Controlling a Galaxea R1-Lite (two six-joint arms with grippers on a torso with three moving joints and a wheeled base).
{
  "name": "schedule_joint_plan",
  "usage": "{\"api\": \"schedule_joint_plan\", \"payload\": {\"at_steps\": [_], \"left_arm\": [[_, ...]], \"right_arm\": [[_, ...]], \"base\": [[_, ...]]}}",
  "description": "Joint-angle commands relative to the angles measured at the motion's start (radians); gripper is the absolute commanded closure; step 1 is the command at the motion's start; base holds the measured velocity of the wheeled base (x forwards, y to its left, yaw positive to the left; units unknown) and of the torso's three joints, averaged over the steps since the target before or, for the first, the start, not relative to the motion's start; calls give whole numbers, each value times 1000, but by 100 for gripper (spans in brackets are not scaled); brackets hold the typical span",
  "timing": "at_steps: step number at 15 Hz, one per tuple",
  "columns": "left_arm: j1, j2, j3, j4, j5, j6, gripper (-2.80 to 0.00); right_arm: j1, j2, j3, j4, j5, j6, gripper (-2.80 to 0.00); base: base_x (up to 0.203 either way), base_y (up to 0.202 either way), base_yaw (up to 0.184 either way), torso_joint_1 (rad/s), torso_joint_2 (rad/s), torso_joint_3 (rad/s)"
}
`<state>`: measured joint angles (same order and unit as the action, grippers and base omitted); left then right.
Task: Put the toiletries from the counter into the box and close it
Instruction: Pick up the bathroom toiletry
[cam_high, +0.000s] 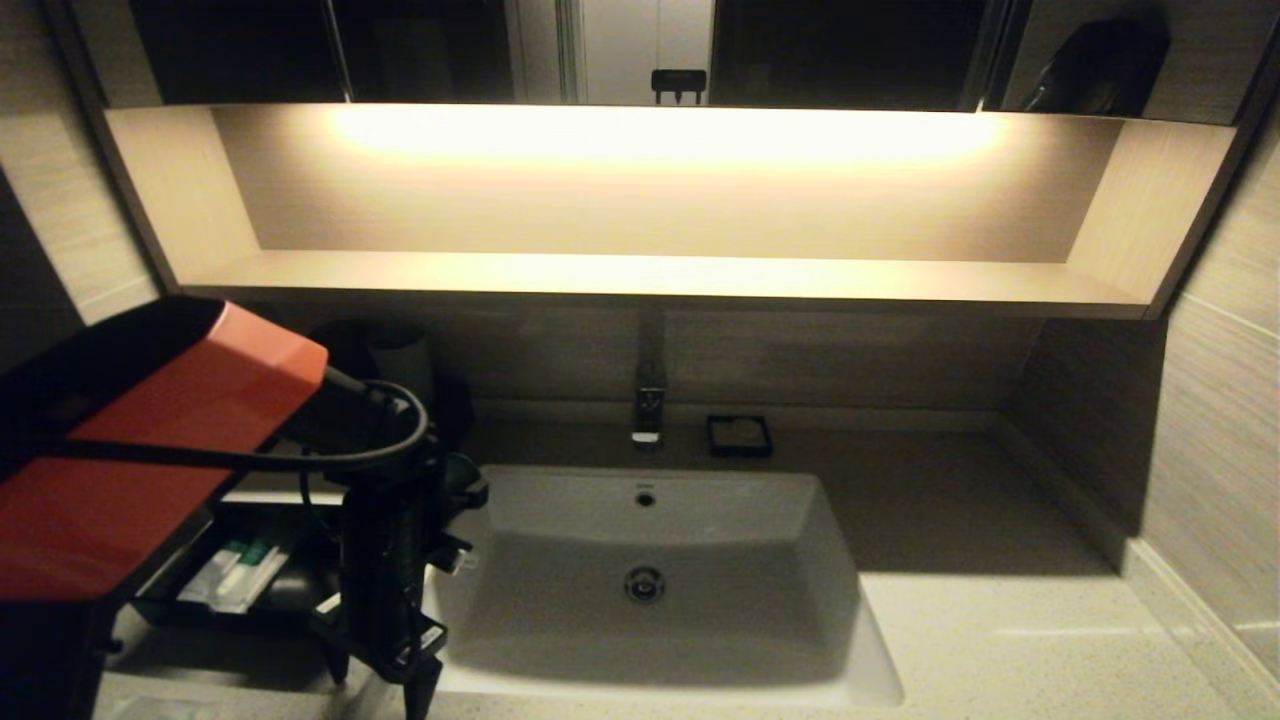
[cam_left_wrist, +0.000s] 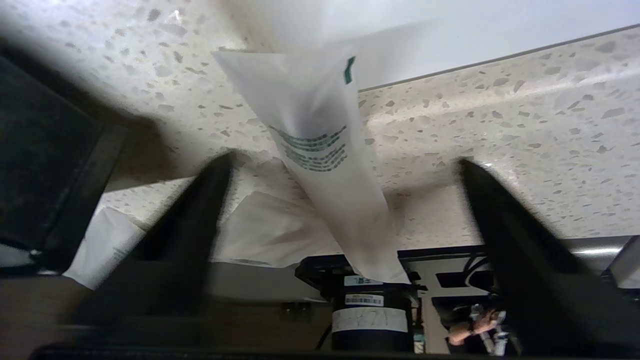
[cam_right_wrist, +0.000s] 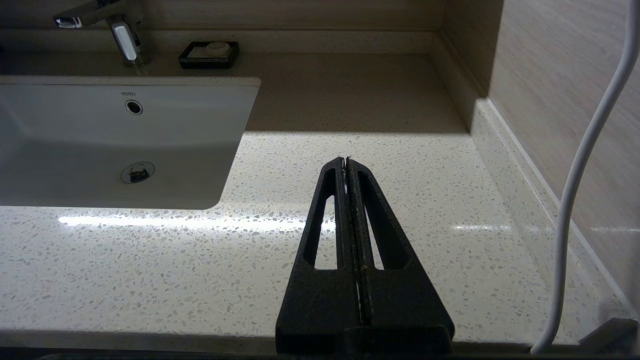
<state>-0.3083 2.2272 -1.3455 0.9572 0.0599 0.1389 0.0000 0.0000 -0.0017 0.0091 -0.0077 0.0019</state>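
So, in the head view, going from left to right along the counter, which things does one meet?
Box drawer holding toiletries → left gripper → basin → bare counter. Along the back wall: cup → faucet → small black dish.

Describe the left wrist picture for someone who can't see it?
The left gripper, fingers spread wide, sits over a white sachet with green print on the speckled counter. More white sachets lie beside it, and part of the black box shows at one edge.
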Motion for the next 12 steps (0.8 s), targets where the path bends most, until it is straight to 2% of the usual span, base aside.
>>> {"api": "schedule_joint_plan", "payload": {"at_steps": [1,12], "left_arm": [[0,0,2,6,0,1,0],[2,-20,11,6,-3,-4,0]], "right_arm": [[0,0,0,0,0,0,0],[0,0,0,0,0,0,0]], "base": [[0,0,0,0,0,0],[0,0,0,0,0,0]]}}
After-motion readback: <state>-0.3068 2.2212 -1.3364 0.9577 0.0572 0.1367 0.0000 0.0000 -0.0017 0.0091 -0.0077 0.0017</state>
